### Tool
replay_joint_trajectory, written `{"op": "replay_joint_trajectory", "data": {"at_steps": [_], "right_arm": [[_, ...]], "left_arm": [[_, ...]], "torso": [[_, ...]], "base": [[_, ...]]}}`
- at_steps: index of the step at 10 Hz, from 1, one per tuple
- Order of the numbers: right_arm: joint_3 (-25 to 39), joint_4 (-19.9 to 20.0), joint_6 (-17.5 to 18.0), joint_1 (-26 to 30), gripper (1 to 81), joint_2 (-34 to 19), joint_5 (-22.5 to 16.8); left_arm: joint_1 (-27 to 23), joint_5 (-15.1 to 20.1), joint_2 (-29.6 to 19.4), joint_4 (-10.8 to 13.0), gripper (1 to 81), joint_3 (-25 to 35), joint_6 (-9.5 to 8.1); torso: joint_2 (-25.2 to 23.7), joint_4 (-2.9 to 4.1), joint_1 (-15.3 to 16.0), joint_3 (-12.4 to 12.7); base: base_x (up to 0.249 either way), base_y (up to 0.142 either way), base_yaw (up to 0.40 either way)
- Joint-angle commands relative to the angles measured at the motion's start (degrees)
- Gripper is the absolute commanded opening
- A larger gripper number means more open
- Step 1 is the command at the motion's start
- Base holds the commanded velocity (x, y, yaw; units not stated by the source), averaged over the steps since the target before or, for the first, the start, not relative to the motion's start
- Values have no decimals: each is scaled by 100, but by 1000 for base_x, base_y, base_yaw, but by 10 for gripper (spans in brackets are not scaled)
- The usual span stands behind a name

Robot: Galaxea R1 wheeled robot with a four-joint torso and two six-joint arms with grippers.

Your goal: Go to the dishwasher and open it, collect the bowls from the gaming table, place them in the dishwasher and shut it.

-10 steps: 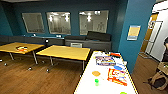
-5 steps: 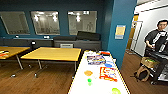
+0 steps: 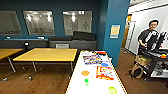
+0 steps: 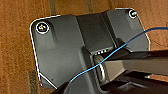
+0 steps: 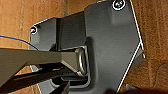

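The gaming table (image 3: pixel 77 85), long and white-topped, runs away from me at the lower middle of the head view. On it sit the bowls: an orange one (image 3: pixel 85 73) near the middle and a bright green one (image 3: pixel 112 89) at the near right. Colourful board-game boxes (image 3: pixel 104 72) lie beside them, with more further back (image 3: pixel 92 59). A small green item (image 3: pixel 86 80) lies between the bowls. The dishwasher is out of view. Both wrist views look past my own dark plate (image 4: pixel 65 50) (image 5: pixel 107 47) at brown wood floor (image 4: pixel 15 50).
Yellow-topped tables (image 3: pixel 47 54) (image 3: pixel 7 52) stand to the left. A teal pillar (image 3: pixel 113 30) rises just behind the gaming table's far right. A person (image 3: pixel 149 35) with a control rig stands at the right by a dark cart (image 3: pixel 156 58). A dark bench (image 3: pixel 72 42) lines the back wall.
The camera has turned: the gaming table has shifted from the right toward the middle. The person at the right has come fully into view.
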Motion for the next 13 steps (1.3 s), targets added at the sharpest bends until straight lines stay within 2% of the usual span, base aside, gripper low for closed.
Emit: {"op": "replay_joint_trajectory", "data": {"at_steps": [1, 6, 13], "right_arm": [[21, -54, -24, 222, 811, -40, -273], [21, 16, -6, 256, 811, -5, -282], [56, 34, 2, 213, 811, -22, -273]], "left_arm": [[-255, 302, -13, 54, 811, 30, 26], [-255, 284, -3, 45, 811, 21, 17], [-255, 267, -12, 45, 811, 30, 17]], "torso": [[0, 0, 0, 0], [0, 0, 0, 0], [-4, 0, -13, 2]], "base": [[0, 0, 0], [17, 0, 0], [138, 0, 0]]}}
